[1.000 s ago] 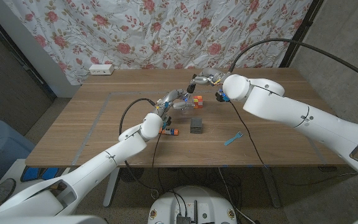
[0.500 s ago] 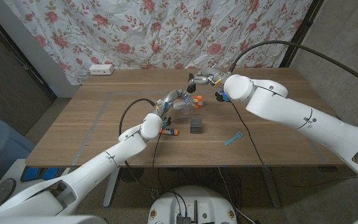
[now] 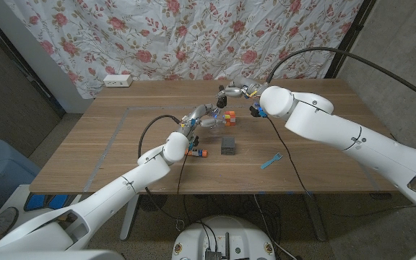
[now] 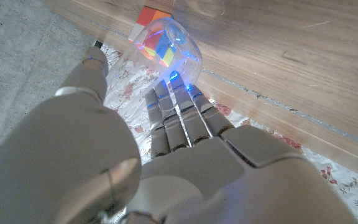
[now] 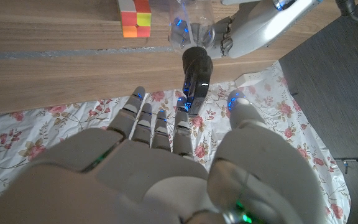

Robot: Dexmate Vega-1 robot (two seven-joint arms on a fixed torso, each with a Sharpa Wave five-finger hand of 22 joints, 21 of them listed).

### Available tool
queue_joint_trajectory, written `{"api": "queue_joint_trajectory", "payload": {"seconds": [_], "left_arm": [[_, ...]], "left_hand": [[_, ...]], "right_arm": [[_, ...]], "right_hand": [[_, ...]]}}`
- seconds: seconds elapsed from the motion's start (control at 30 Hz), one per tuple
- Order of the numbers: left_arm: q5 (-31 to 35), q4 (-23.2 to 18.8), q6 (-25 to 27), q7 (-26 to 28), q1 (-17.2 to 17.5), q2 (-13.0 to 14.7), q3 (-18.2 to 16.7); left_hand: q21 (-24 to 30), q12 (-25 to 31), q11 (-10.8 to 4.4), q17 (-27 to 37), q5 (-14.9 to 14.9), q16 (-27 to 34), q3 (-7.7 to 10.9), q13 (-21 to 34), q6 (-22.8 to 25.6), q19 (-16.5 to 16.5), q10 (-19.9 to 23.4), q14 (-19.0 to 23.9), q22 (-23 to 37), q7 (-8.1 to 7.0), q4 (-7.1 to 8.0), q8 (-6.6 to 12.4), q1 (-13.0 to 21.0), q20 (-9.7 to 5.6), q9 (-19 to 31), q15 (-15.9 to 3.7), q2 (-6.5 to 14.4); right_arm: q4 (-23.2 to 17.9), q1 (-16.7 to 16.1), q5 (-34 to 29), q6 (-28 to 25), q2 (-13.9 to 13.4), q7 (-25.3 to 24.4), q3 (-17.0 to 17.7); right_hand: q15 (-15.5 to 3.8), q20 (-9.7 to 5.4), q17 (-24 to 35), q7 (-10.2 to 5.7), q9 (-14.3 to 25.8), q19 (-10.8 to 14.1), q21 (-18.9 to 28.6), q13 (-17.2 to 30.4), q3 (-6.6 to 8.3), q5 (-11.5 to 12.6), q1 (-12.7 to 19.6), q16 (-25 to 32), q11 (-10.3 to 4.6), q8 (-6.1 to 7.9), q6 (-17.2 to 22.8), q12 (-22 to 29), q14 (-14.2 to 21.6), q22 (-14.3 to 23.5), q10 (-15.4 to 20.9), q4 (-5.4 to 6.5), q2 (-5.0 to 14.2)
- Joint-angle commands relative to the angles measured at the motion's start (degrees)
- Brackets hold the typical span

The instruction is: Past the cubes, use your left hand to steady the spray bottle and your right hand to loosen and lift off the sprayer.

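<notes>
We are looking at a wooden table before a flowered curtain. Left of the coloured cube, the left hand is gripping the clear spray bottle. The right wrist view is showing its black sprayer between the right hand's fingers. Nothing is differing from before.

Head camera high, looking down the table, both wrist cameras close behind their hands, sharing the spray bottle.
</notes>
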Motion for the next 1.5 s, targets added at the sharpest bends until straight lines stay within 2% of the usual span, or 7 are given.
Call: {"api": "queue_joint_trajectory", "payload": {"seconds": [0.03,0.07,0.33,0.8,1.1,1.17,1.5], "left_arm": [[0.0,0.1,-0.5,0.1,0.2,-0.1,0.0],[-0.1,0.1,-0.5,0.1,0.3,-0.1,0.0],[0.1,0.0,-0.7,0.2,0.3,-0.1,0.0],[0.2,0.0,-1.1,0.1,0.4,-0.1,0.1],[0.1,0.0,-1.3,-0.2,0.5,-0.2,0.2],[0.1,0.1,-1.4,-0.1,0.6,-0.3,0.2],[0.0,-0.4,-1.2,0.1,1.0,-0.2,0.1]], "left_hand": [[-0.2,0.0,-3.64,0.2,0.0,-0.2,0.97,0.1,7.1,0.8,4.6,0.5,0.1,-2.3,0.51,0.43,2.0,-3.32,0.0,-7.16,7.1],[-0.2,-0.1,-3.63,0.1,0.0,-0.2,1.0,0.1,7.0,0.7,4.6,0.5,0.1,-2.3,0.53,0.41,1.9,-3.32,0.0,-7.14,7.1],[-0.2,-0.1,-3.59,0.3,0.0,-0.2,0.97,0.2,7.1,0.8,4.7,0.5,0.1,-2.2,0.56,0.46,1.8,-3.29,-0.1,-7.23,7.2],[-0.2,-0.3,-3.54,0.3,-0.1,-0.4,1.02,0.4,7.1,0.7,4.7,0.6,0.1,-2.16,0.59,0.48,1.6,-3.25,-0.2,-7.23,7.4],[-0.3,-0.4,-3.52,0.4,-0.1,-0.4,1.02,0.4,7.1,0.8,4.7,0.6,0.1,-2.08,0.54,0.49,1.6,-3.27,-0.2,-7.27,7.4],[-0.3,-0.4,-3.5,0.3,-0.1,-0.4,1.04,0.5,7.1,0.8,4.8,0.7,0.2,-2.07,0.54,0.48,1.6,-3.26,-0.2,-7.22,7.4],[-0.3,-0.6,-3.51,0.4,-0.1,-0.5,1.02,0.6,7.1,0.8,4.8,0.6,0.2,-2.11,0.55,0.49,1.4,-3.25,-0.3,-7.22,7.4]], "right_arm": [[0.7,-0.5,-1.6,-0.6,0.9,-0.6,-0.4],[0.7,-0.4,-1.8,-0.7,0.9,-0.6,-0.6],[0.3,-0.9,-2.5,-0.8,0.9,-1.1,-0.5],[0.1,-1.6,-2.9,-1.2,1.2,-1.6,-0.1],[-0.1,-2.1,-2.6,-0.8,0.9,-1.6,0.4],[-0.1,-2.3,-2.7,-1.1,1.1,-1.9,0.5],[0.1,-3.5,-2.2,-0.2,1.3,-2.9,1.5]], "right_hand": [[-0.11,0.42,0.2,-0.86,0.1,0.5,0.4,0.0,0.49,-0.1,1.5,0.5,0.0,0.46,1.0,0.4,0.5,0.1,0.6,-0.69,0.84],[-0.3,0.28,0.2,-1.53,0.1,0.6,0.4,0.0,0.68,-0.1,2.2,0.6,-0.29,0.58,1.3,0.5,0.7,0.1,0.8,-0.91,0.86],[-0.85,-0.35,0.1,-2.49,0.2,1.3,0.5,0.1,1.35,-0.2,4.7,0.7,-0.82,1.13,2.8,0.6,1.1,0.1,1.3,-1.36,0.77],[-2.87,-1.95,0.1,-5.02,0.5,1.9,0.4,0.1,3.14,0.0,11.4,1.0,-2.87,2.02,5.8,0.7,1.9,0.1,2.2,-1.54,1.25],[-3.47,-2.25,0.1,-6.2,0.6,2.0,0.3,0.1,3.84,0.3,14.2,1.1,-3.58,2.28,6.9,0.8,2.1,0.1,2.7,-1.56,1.56],[-3.83,-2.57,0.1,-6.98,0.8,2.1,0.3,0.1,4.2,0.5,15.6,1.1,-3.86,2.65,7.8,0.8,2.1,0.1,2.8,-1.6,1.75],[-4.62,-3.1,0.3,-8.57,1.5,2.1,0.3,0.1,5.04,1.3,20.2,1.3,-5.06,4.04,11.0,0.7,2.2,0.1,3.2,-1.58,2.07]]}}
